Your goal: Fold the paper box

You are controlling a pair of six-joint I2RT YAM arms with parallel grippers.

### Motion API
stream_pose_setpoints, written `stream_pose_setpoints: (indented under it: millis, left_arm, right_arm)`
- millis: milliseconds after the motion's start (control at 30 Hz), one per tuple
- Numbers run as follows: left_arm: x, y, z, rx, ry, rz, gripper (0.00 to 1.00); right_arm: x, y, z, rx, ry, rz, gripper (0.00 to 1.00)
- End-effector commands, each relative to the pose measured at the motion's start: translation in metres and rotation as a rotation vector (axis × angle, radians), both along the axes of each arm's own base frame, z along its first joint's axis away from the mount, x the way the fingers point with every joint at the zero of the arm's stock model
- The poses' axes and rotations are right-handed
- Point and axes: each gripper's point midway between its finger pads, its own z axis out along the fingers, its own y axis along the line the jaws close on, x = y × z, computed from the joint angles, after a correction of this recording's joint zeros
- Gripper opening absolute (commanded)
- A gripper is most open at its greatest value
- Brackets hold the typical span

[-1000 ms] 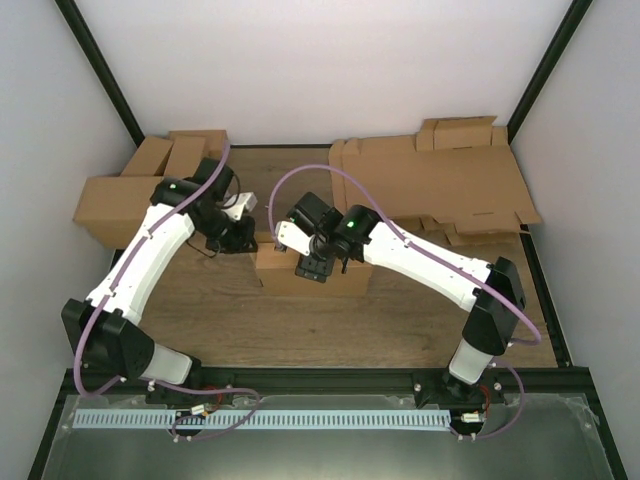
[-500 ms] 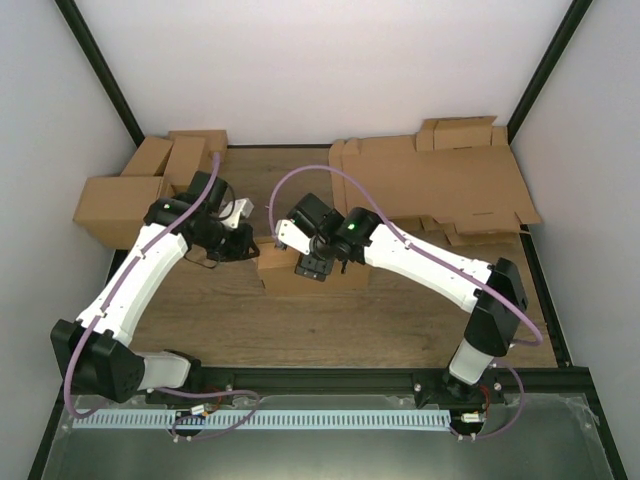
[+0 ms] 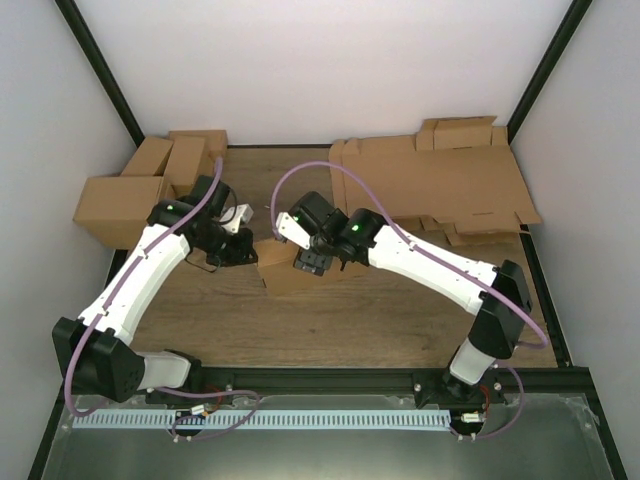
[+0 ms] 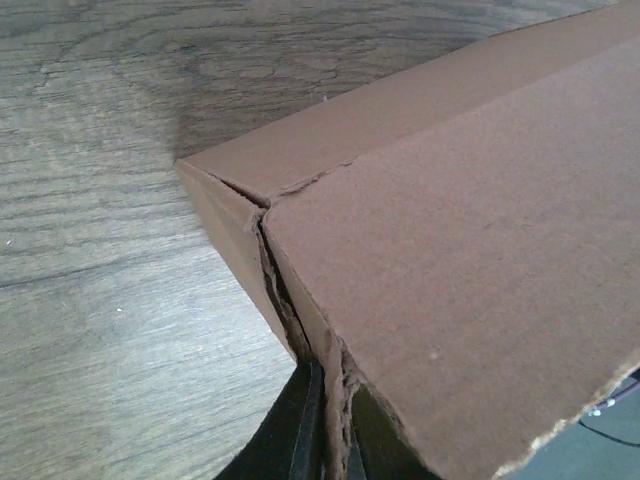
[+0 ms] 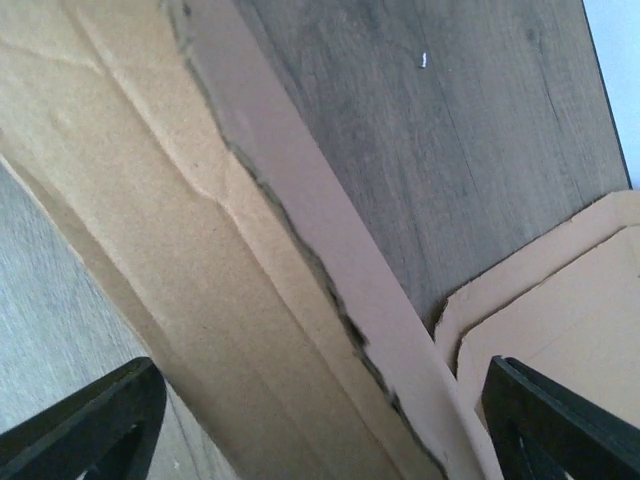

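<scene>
Bright, even overhead light fills the top view. The white walls in the upper frame are nearly washed out, and the arms cast only soft, short shadows on the worktop point(image 3: 330, 320). In the left wrist view the paper box point(image 4: 480, 250) is sharp and throws a soft shadow at upper left. The right claw's fingers point(image 5: 90, 425) are dark, blurred silhouettes at the lower corners.

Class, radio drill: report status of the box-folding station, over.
Left gripper shut on corner of plain brown cardboard box. Right gripper open over a panel. Flat brown cardboard sheets and brown cartons sit apart.
</scene>
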Motion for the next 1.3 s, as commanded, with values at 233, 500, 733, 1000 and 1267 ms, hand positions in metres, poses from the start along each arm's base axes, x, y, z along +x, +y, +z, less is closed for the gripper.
stream_pose_setpoints:
  millis: [233, 500, 733, 1000, 1267]
  left_arm:
    - [0.020, 0.008, 0.007, 0.055, -0.036, 0.098, 0.04]
    - [0.033, 0.008, 0.016, 0.091, -0.055, 0.066, 0.04]
    - [0.036, 0.010, 0.011, 0.126, -0.055, 0.023, 0.04]
    - [0.041, 0.011, 0.008, 0.149, -0.056, -0.008, 0.04]
    - [0.043, 0.011, 0.008, 0.151, -0.058, -0.012, 0.04]
  right_arm:
    - [-0.001, -0.016, 0.110, 0.377, 0.108, -0.157, 0.98]
    - [0.024, -0.099, 0.112, 0.572, 0.236, -0.513, 0.94]
    - [0.024, -0.135, 0.097, 0.750, 0.275, -0.589, 0.76]
    - [0.042, -0.137, 0.065, 0.773, 0.212, -0.616, 0.65]
    - [0.076, -0.158, 0.037, 0.673, 0.078, -0.743, 0.54]
